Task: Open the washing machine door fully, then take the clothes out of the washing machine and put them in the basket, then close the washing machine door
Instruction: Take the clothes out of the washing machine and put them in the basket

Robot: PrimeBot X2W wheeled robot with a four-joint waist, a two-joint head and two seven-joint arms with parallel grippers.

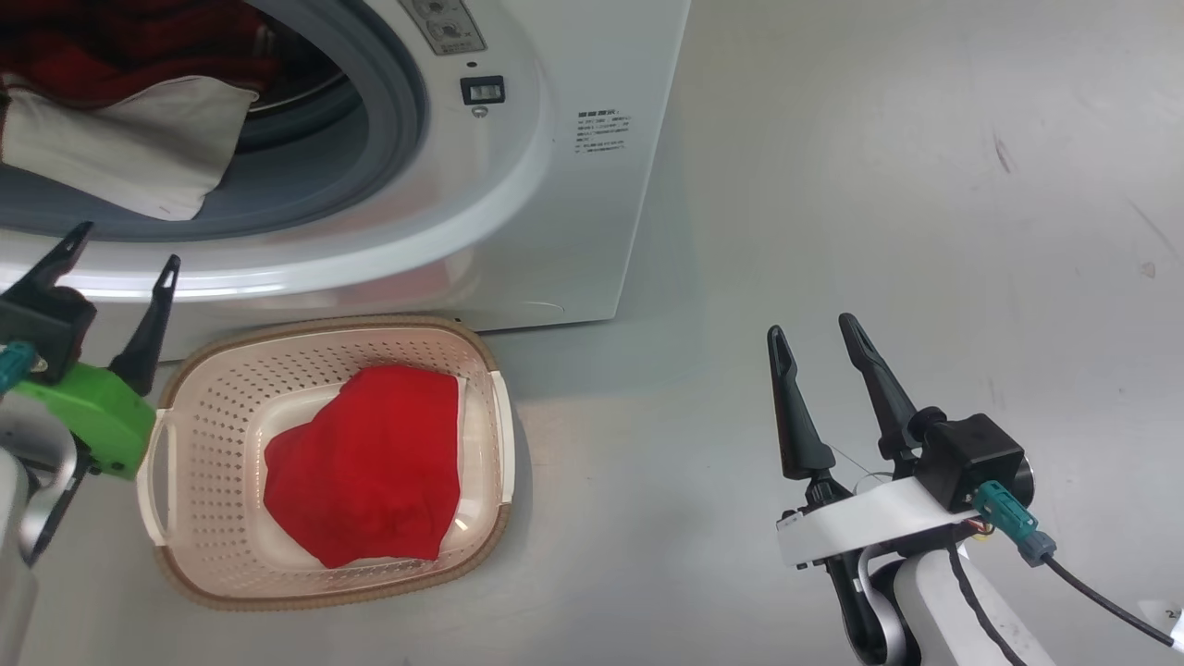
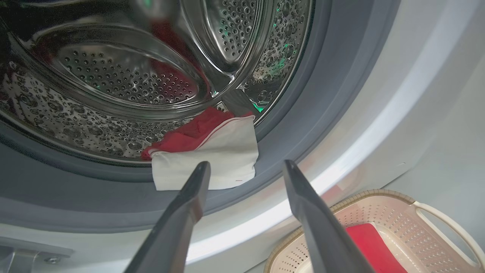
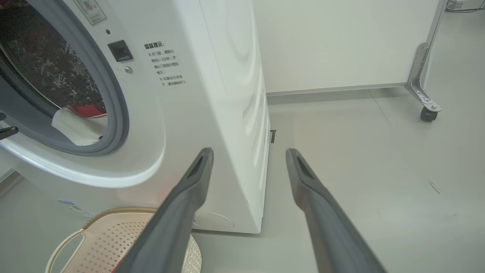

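Observation:
The white washing machine stands with its drum mouth uncovered; its door is out of view. Red and white clothes hang over the grey gasket, seen as clothes from the left wrist and clothes from the right wrist. One red garment lies in the cream basket on the floor below the mouth. My left gripper is open and empty just in front of the mouth's lower rim, its tips just short of the white panel. My right gripper hovers open and empty over the floor to the right.
Bare grey floor spreads to the right of the machine. In the right wrist view a white wall panel stands behind, with a metal bracket on a caster wheel at the far right. The basket sits right against the machine's front.

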